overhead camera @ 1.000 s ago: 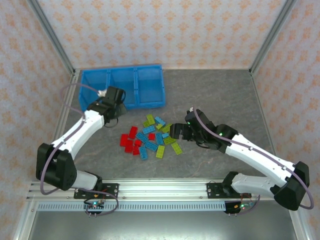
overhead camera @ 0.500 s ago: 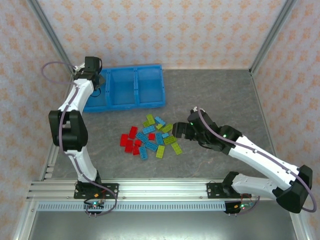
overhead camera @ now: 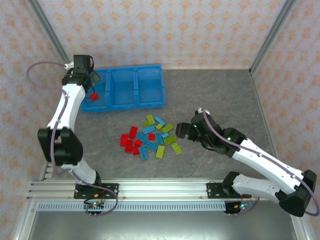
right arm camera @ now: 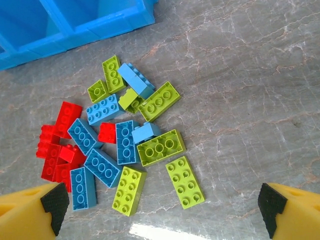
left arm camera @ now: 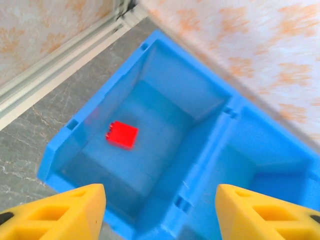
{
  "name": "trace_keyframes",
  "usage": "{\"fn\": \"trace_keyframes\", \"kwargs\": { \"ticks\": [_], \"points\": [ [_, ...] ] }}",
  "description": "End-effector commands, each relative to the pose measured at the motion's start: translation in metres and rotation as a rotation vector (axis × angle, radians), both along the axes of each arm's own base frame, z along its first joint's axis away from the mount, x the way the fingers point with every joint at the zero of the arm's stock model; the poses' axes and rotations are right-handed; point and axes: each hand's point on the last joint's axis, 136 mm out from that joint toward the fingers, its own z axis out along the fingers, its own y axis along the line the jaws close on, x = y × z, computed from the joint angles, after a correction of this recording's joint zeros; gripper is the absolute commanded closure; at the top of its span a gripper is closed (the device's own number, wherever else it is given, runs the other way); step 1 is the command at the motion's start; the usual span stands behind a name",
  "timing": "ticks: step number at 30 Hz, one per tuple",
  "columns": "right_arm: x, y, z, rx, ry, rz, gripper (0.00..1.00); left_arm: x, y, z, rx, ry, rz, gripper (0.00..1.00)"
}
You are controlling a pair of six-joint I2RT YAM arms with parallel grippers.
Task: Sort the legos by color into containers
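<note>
Grey table (overhead camera: 215,95) carries everything. The blue bin (overhead camera: 127,106) sits at the far left, three compartments in a row, so each colour likely gets its own. The left gripper (left arm camera: 160,205) hangs over the left compartment (left arm camera: 165,95), its fingers spread about halfway with nothing between them, and it reads as a drop spot for red. The right gripper (right arm camera: 162,215) hovers high at the right edge of the lego pile (right arm camera: 126,142), fingers spread as wide as they go and empty, probably lining up a pick. The pile lies mid-table, near the bin but apart from it, with red, blue and green mixed, so most sorting is not yet done. One red lego (left arm camera: 122,135) is in the left compartment, directly below the left gripper. Hard to tell whether it lies flat on the floor or is tilted. In the left wrist view the middle compartment is cut off at the edge. In the right wrist view the bin is clipped at the top. The red legos at the pile's left overlap, so their count is unclear. In the top view the left gripper's fingers are too small to make out.
</note>
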Motion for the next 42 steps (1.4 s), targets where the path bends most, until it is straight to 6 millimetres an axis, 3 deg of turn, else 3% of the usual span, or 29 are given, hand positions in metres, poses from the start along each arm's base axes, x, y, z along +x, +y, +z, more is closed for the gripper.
{"fn": "trace_keyframes", "kwargs": {
  "ticks": [1, 5, 8, 12, 16, 23, 26, 30, 42],
  "points": [
    [0.02, 0.013, -0.003, -0.062, -0.054, 0.027, 0.01, -0.04, -0.068, 0.016, -0.048, -0.02, -0.194, 0.41],
    [0.051, 0.041, -0.021, -0.235, -0.041, 0.121, 0.01, -0.1, -0.154, 0.025, 0.049, -0.01, -0.539, 0.42],
    [0.077, 0.066, -0.043, -0.339, -0.024, 0.191, 0.01, -0.143, -0.19, 0.019, 0.082, 0.047, -0.804, 0.41],
    [0.108, 0.1, -0.075, -0.347, 0.024, 0.272, 0.07, -0.18, -0.192, 0.006, 0.175, 0.087, -1.011, 0.36],
    [0.137, 0.11, -0.109, -0.363, 0.09, 0.267, 0.25, -0.184, -0.178, -0.017, 0.273, 0.114, -1.016, 0.32],
    [0.143, 0.123, -0.147, -0.38, 0.181, 0.332, 0.41, -0.186, -0.182, -0.039, 0.265, 0.169, -1.06, 0.12],
    [0.143, 0.124, -0.156, -0.374, 0.192, 0.33, 0.59, -0.189, -0.177, -0.05, 0.281, 0.198, -1.057, 0.06],
    [0.145, 0.122, -0.144, -0.368, 0.162, 0.318, 0.79, -0.19, -0.171, -0.056, 0.305, 0.217, -1.037, 0.02],
    [0.15, 0.111, -0.043, -0.27, -0.116, 0.256, 0.8, -0.186, -0.158, -0.05, 0.361, 0.191, -0.974, 0.0]
  ]
}}
